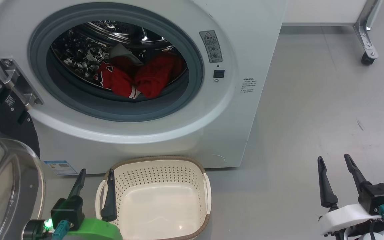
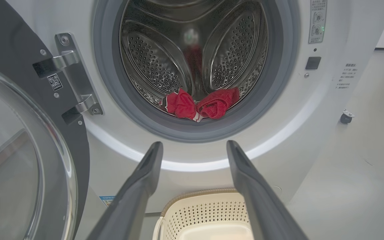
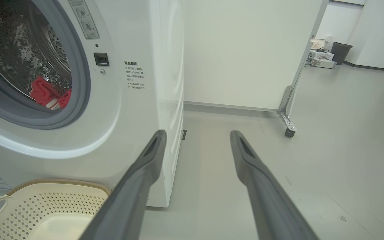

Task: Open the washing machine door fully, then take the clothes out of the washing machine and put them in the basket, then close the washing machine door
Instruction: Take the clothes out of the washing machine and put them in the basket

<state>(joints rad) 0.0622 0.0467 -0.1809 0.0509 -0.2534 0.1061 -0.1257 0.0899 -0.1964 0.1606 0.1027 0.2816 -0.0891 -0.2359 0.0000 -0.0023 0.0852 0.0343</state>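
Now | clothes [image 1: 145, 78] in washing machine [image 1: 245, 50] | left gripper [image 1: 97, 170] below, seemingly apart

Left end effector [image 1: 97, 170]: fingers set wide apart, nothing gripped between them.
Left wrist [image 1: 95, 230]: green-cased, seen directly behind the end effector.
Right end effector [image 1: 333, 157]: fingers set wide apart, nothing gripped.
Right wrist [image 1: 345, 216]: white-cased, seen directly behind the end effector.

— What's your right wrist feed giving you?
— I see my right gripper [image 3: 197, 133] spread wide over the floor [image 3: 328, 150], beside the washing machine [image 3: 138, 100]. The clothes [image 3: 45, 95] lie red inside, with the basket [image 3: 62, 185] below. Far off there's possibly a bin [image 3: 340, 51].
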